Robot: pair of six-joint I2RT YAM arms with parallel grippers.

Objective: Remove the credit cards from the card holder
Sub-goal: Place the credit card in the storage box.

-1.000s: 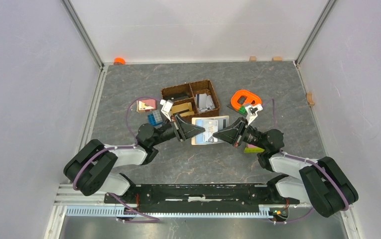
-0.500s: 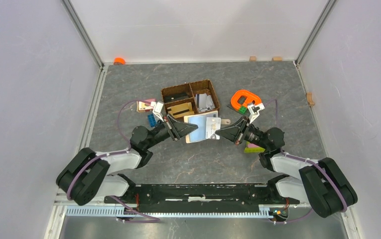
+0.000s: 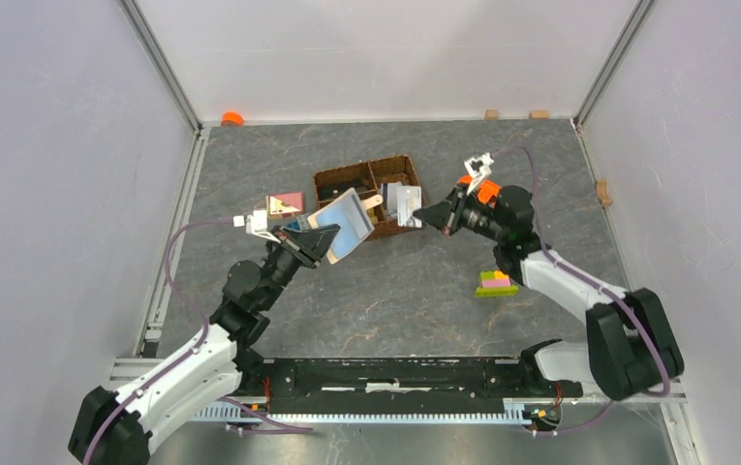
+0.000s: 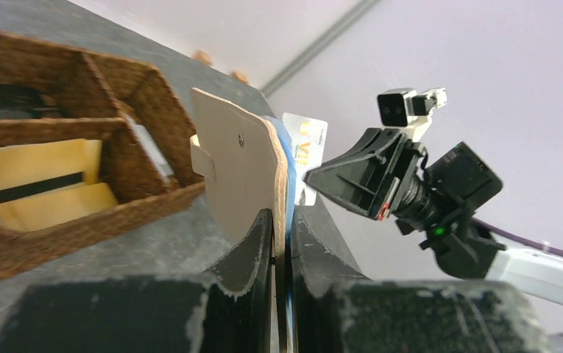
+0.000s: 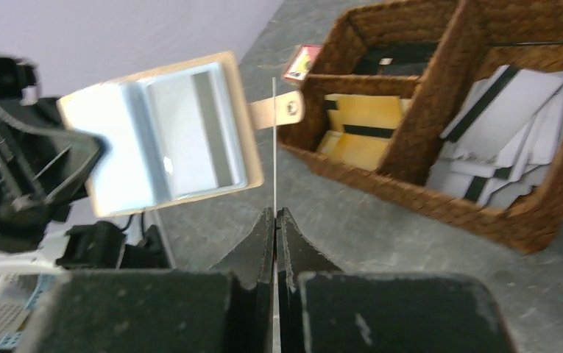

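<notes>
**Left gripper** (image 4: 280, 218): the jaws are clamped on the near edge of the card holder (image 4: 240, 168), with only the holder's thickness between them. The holder is lifted off the table (image 3: 424, 291), left of centre. It hangs open and tilted, its pale blue-grey inside facing the right arm. The beige outer face shows in the left wrist view. A pocketed card (image 5: 203, 125) with a dark stripe sits in the inner pocket nearest the snap tab (image 5: 278, 110). The tab juts from the holder's right edge toward the basket.

**Right gripper** (image 5: 274, 215): the jaws are pressed together on a credit card (image 3: 405, 205). The right wrist view shows this card edge-on, as a thin upright line. It is outside the holder, just right of the snap tab; whether the two touch cannot be told. In the top view it hangs over the basket's right side.

**Surroundings:**
- The brown woven basket (image 5: 425, 110) stands on the table just beyond the holder, far of centre.
- Its right compartment holds loose white cards (image 5: 514, 125) with dark stripes.
- A compartment to the left holds yellow cards (image 5: 355, 129).
- An orange clamp (image 3: 487, 194) lies right of the basket, partly hidden by the right arm.
- A small block stack (image 3: 495, 283) sits on the table beside the right forearm.
- A pink-and-cream item (image 3: 285, 203) lies on the table left of the holder.
</notes>
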